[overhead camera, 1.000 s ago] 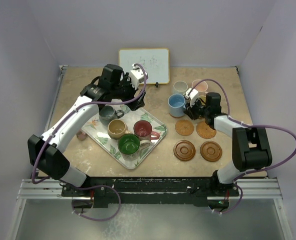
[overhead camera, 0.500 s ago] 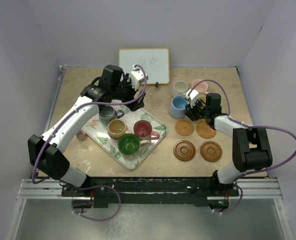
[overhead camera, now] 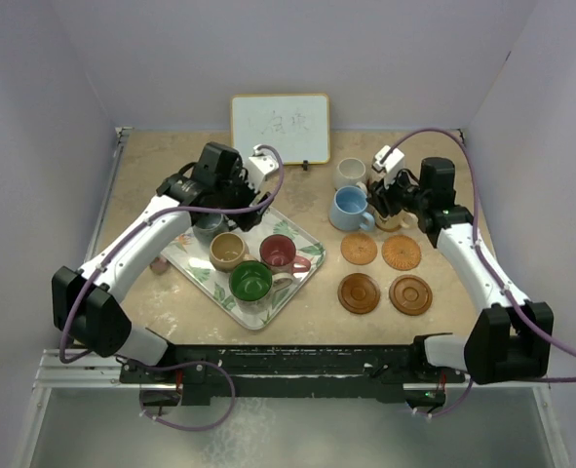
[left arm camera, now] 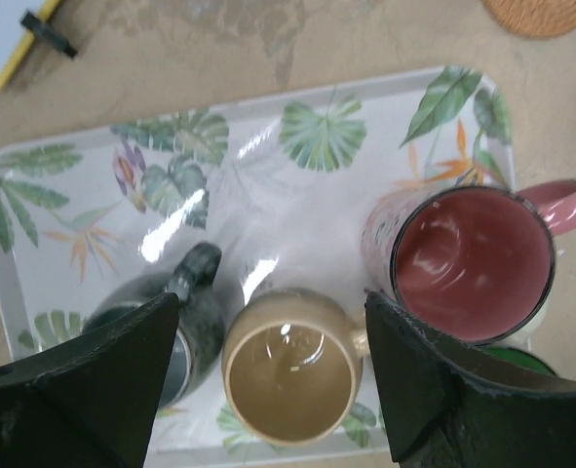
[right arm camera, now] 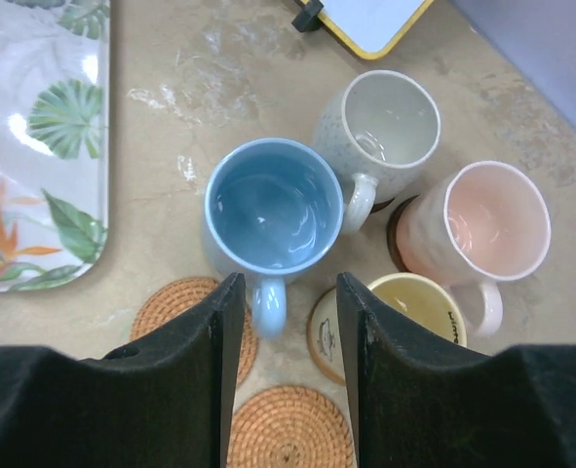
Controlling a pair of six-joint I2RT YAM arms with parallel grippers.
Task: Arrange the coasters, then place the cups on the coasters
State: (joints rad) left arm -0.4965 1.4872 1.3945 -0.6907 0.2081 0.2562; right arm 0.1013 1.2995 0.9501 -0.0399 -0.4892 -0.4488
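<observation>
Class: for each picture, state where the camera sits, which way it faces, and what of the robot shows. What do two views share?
Top external: above and behind the arm bases, facing down at the table; both arms show.
Left wrist: on the left arm, facing down at the tan cup on the leaf tray; left claw shows.
Right wrist: on the right arm, facing down at the light blue cup; right claw shows.
Shared: both wrist views catch the leaf tray.

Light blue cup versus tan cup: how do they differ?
The light blue cup stands on a coaster, off the tray, while the tan cup stands on the tray. The light blue cup is pale blue inside, the tan cup beige-brown. Both are upright, empty and have a handle.
</observation>
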